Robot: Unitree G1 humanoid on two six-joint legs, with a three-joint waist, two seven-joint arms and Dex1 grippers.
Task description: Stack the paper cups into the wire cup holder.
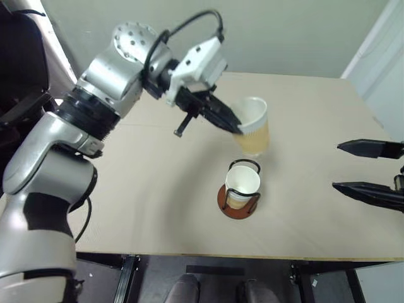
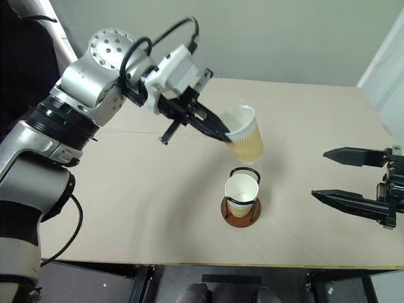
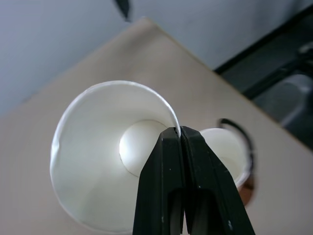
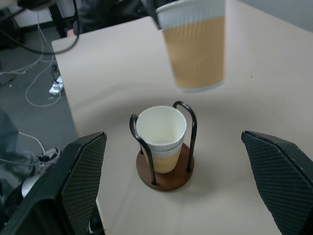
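From my head, my left gripper (image 1: 237, 126) pinched a paper cup's (image 1: 254, 129) rim above the table (image 1: 158, 183), another cup (image 1: 242, 184) sat in the wire cup holder (image 1: 238, 203), my right gripper (image 1: 369, 169) gaped wide, from my left wrist, fingers (image 3: 164, 181) clamped the rim.

I log: held paper cup (image 4: 194, 46), ribbed matt tan sleeve, smooth white inside; wire cup holder (image 4: 165, 166), thin glossy black wire, reddish-brown matt base; table (image 1: 158, 189), smooth matt beige; right gripper (image 4: 176, 181) pads, textured black.

The left arm (image 1: 95, 101) is silver-grey with black joint bands, a screw-dotted round cap, a white wrist block (black cable looping over it) and black fingers (image 1: 221, 115).
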